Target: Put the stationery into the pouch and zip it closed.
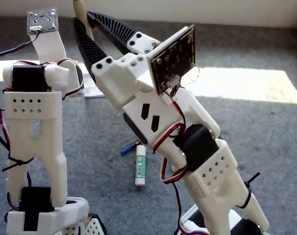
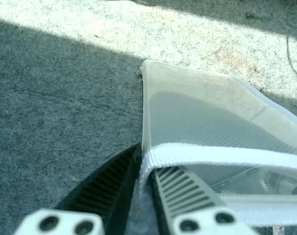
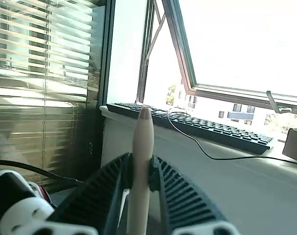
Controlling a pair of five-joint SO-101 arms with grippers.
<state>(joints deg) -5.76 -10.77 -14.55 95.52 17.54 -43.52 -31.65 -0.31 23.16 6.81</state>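
Two pinches: our left gripper (image 2: 144, 167) is closed on the mesh pouch (image 2: 202, 117), floppy we reckon, its firmer zipper band (image 2: 212, 155) between the fingers; our right gripper (image 3: 140, 164) clamps a light, rigid pen (image 3: 142, 132) mid-shaft.

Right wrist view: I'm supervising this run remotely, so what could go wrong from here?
The cream pen in the right tool points toward the window, so swinging it down could loosen it. The left tool pinches the mesh pouch at one rim corner; its mouth may sag shut.
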